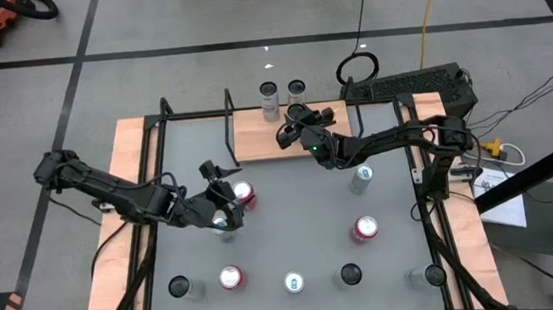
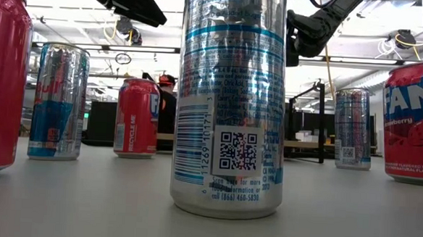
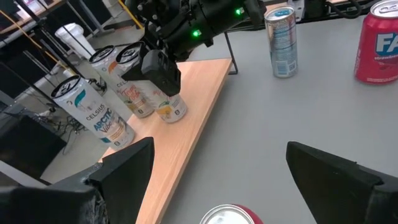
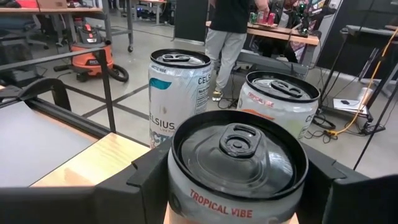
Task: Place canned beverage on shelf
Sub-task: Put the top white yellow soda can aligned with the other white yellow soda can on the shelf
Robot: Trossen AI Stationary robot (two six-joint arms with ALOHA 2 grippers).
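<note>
While the right gripper [image 1: 297, 123] is reaching over the shelf [image 1: 255, 137], its fingers [image 4: 146, 171] are standing closed against both sides of a Tropical Vibe can [image 4: 236, 165], which is standing upright on the light-wood board. In the left wrist view, this can [image 3: 169, 107] is resting with its base on the shelf [image 3: 186, 118], with the dark right gripper [image 3: 158, 68] covering its upper part. Two more Celsius cans are standing just beside it on the shelf: a white-and-teal can [image 4: 177, 96] and an orange-marked can [image 4: 280, 102], both upright and toward the shelf's far edge.

The left gripper [image 1: 222, 195] is positioned off the shelf, over the grey table [image 1: 293, 224] on the shelf's near side. Its fingers [image 3: 124, 171] are standing wide apart and gripping nothing. A red can [image 1: 244, 194] is standing upright on the table well below them, with its top [image 3: 231, 215] visible in the left wrist view; the fingers are not touching it.

Further from the shelf, a silver-blue can [image 1: 361, 177] and a red Fanta can [image 1: 364, 230] are standing on the table. A row of cans [image 1: 294, 282] is standing along the table edge farthest from the shelf.

In the right wrist view, a person [image 4: 227, 28] is standing in the room beyond the shelf.
</note>
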